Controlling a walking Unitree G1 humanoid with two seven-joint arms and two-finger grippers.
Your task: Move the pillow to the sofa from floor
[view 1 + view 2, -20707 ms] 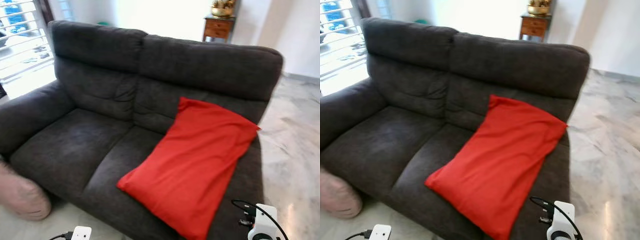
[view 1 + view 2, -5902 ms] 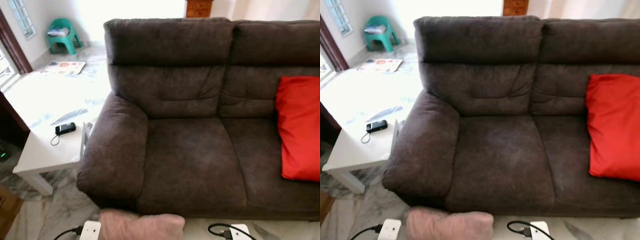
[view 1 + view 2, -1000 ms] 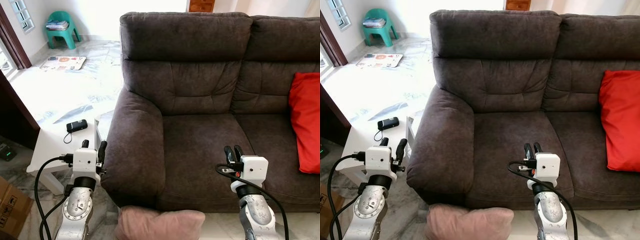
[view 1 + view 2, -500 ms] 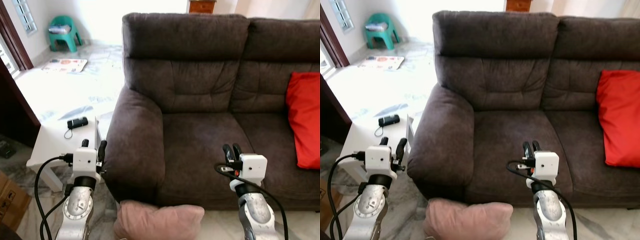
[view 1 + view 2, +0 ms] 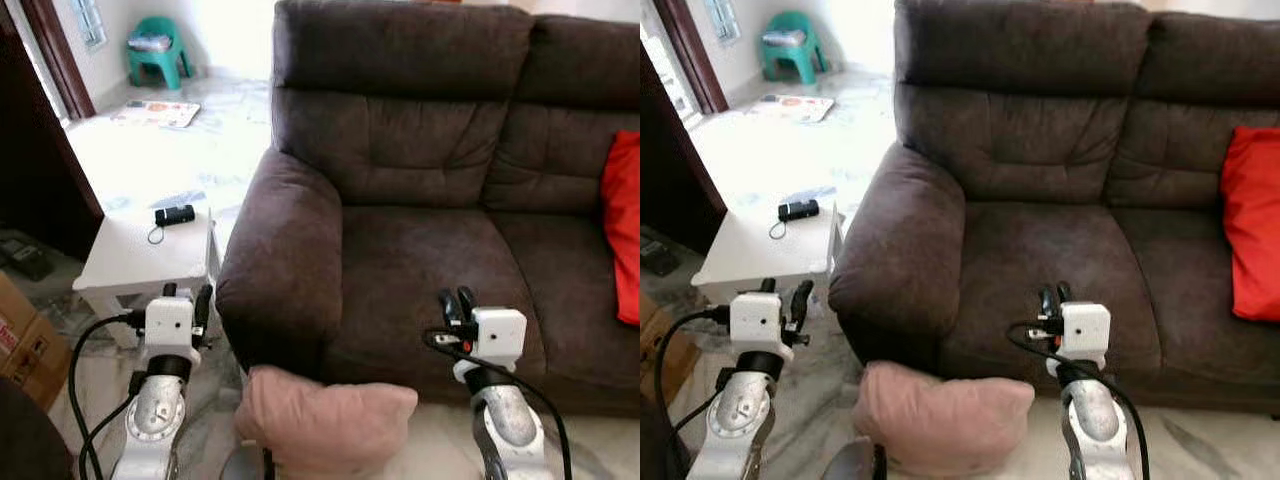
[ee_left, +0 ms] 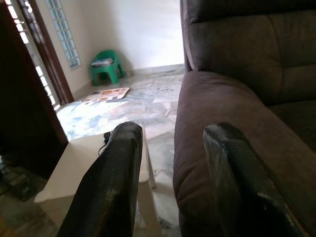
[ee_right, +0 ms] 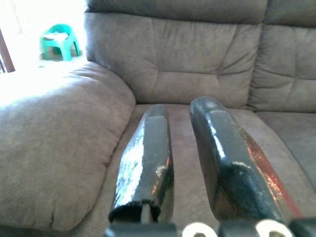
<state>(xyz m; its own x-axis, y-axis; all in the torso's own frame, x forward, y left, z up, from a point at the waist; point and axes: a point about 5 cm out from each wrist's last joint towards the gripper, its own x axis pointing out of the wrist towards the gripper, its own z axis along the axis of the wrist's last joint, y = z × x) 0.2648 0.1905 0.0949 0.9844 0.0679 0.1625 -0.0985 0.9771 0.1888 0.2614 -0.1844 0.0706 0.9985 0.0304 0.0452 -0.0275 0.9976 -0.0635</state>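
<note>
A pale pink pillow (image 5: 325, 420) lies on the marble floor against the front of the dark brown sofa (image 5: 420, 250), below its left armrest (image 5: 280, 270). My left gripper (image 5: 186, 296) is raised left of the armrest, open and empty, above and left of the pillow. My right gripper (image 5: 454, 301) is held up in front of the left seat cushion, above and right of the pillow. Its fingers (image 7: 148, 163) stand close together with only a narrow slit and nothing between them. In the left wrist view the fingers (image 6: 113, 182) are wide apart.
A red cushion (image 5: 625, 230) rests on the sofa's right seat. Left of the sofa stands a low white side table (image 5: 135, 265) with a small black device (image 5: 175, 214). A cardboard box (image 5: 25, 335) and dark door frame (image 5: 40, 150) are further left; a green stool (image 5: 158, 50) stands far back.
The camera has tilted down and shifted, so the pillow now shows whole and the sofa sits further right. Both grippers keep the same raised pose.
</note>
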